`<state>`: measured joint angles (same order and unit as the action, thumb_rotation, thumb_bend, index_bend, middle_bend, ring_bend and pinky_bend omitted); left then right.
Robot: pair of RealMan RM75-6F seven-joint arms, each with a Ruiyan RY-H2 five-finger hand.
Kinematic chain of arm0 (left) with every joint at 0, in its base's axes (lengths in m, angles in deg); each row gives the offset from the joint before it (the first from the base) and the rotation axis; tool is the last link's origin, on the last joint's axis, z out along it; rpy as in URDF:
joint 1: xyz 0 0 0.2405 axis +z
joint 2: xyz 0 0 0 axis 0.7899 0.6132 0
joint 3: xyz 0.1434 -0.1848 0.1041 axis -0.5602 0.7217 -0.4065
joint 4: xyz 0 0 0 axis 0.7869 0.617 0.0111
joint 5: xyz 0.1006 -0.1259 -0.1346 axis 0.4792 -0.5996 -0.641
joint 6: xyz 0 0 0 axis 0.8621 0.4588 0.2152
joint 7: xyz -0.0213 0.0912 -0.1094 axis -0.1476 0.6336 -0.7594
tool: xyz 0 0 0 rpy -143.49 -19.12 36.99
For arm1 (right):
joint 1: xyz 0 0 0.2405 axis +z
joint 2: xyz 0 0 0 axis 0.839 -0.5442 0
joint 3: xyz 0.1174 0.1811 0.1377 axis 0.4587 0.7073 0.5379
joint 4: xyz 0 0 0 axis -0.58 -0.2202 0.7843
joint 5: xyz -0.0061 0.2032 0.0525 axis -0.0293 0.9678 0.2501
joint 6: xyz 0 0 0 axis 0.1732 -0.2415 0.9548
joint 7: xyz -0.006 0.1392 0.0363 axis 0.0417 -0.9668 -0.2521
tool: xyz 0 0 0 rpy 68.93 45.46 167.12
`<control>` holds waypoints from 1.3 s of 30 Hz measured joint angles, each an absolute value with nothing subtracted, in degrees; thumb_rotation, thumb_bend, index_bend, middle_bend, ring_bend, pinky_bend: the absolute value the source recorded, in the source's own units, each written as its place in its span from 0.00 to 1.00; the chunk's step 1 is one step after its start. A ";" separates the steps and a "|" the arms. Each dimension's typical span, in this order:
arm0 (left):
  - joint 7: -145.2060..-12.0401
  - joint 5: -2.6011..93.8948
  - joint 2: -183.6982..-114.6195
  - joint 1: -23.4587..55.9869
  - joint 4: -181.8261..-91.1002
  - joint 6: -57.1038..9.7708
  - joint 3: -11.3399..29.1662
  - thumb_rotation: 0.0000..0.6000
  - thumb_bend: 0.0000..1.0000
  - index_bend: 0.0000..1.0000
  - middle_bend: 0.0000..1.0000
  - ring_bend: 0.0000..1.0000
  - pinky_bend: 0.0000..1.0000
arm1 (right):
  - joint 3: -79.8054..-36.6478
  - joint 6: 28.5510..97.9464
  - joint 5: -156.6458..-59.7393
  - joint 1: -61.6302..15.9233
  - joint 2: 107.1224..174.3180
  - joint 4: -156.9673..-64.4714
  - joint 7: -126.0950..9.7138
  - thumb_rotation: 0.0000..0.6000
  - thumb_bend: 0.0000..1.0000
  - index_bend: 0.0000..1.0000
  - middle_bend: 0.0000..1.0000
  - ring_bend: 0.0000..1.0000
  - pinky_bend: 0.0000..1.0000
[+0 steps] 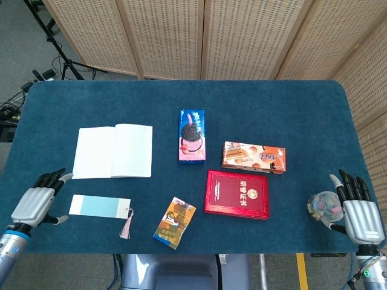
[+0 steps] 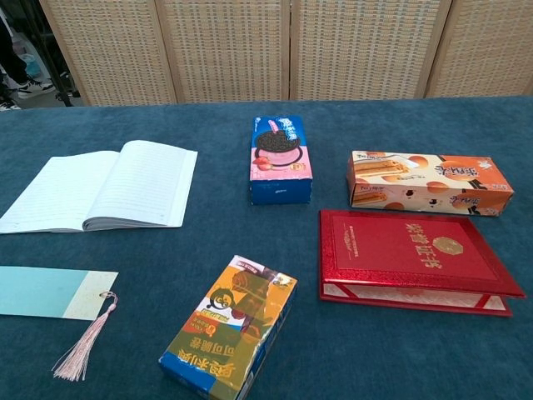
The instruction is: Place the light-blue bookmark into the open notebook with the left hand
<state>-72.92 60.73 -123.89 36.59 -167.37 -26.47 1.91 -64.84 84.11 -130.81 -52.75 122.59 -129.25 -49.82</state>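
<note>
The light-blue bookmark point(image 1: 99, 206) point(image 2: 52, 292) lies flat near the front left of the table, a pink tassel point(image 1: 127, 226) point(image 2: 83, 344) trailing from its right end. Behind it the open notebook point(image 1: 113, 159) point(image 2: 98, 186) lies with blank lined pages up. My left hand point(image 1: 36, 204) hovers just left of the bookmark, fingers spread, holding nothing; the chest view does not show it. My right hand point(image 1: 358, 212) stays at the table's front right edge, open and empty.
A blue-and-pink cookie box point(image 1: 191, 136) point(image 2: 280, 157), an orange biscuit box point(image 1: 253, 157) point(image 2: 428, 183), a red book point(image 1: 237, 194) point(image 2: 410, 257) and a small colourful box point(image 1: 174, 222) point(image 2: 229, 325) fill the middle. A clear tub point(image 1: 321, 205) lies beside the right hand.
</note>
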 measured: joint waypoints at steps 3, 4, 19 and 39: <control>-73.12 59.20 -123.55 35.25 -167.60 -29.09 1.98 1.00 0.03 0.26 0.00 0.00 0.00 | -64.82 84.24 -130.86 -52.81 122.53 -129.25 -50.09 1.00 0.00 0.00 0.00 0.00 0.00; -73.15 58.71 -123.49 34.79 -167.57 -29.85 2.02 1.00 0.03 0.26 0.00 0.00 0.00 | -64.82 84.28 -130.87 -52.84 122.51 -129.24 -50.18 1.00 0.00 0.00 0.00 0.00 0.00; -63.35 53.23 -125.63 30.02 -166.40 -34.00 1.68 1.00 0.03 0.26 0.00 0.00 0.00 | -64.55 84.66 -130.70 -53.04 122.29 -129.29 -51.29 1.00 0.00 0.00 0.00 0.00 0.00; -49.76 45.22 -133.58 26.19 -165.07 -33.29 -0.53 1.00 0.08 0.26 0.00 0.00 0.00 | -64.01 85.24 -130.51 -53.32 121.62 -129.47 -54.08 1.00 0.00 0.00 0.00 0.00 0.00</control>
<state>-49.76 45.22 -133.58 26.19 -165.07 -33.29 -0.53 -64.01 85.24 -130.51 -53.32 121.62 -129.47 -54.08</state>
